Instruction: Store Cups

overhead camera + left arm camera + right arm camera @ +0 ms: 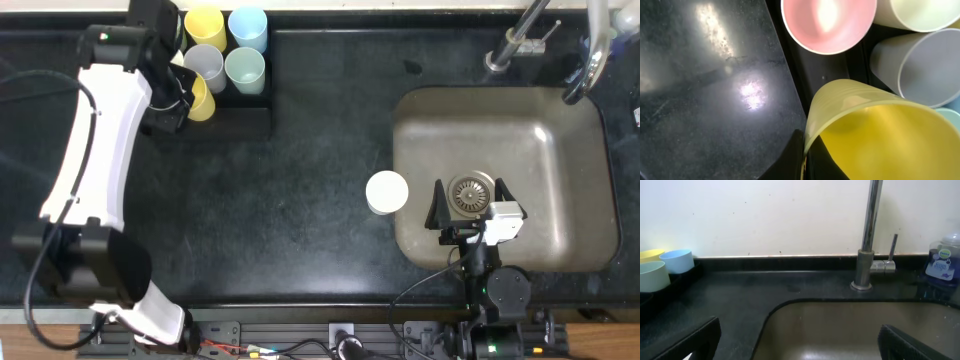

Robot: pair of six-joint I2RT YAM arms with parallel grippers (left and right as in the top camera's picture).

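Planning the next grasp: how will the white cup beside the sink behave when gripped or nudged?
The white cup looks like plain moulded plastic, so it is probably light and slightly squeezable. Its smooth round wall may slip between fingers. It stands close to the sink edge, so a push could tip it in.

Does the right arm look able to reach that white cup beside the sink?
Probably yes. The white cup stands alone at the rim of the sink, close to the right gripper, whose jaws are open, and nothing lies between them.
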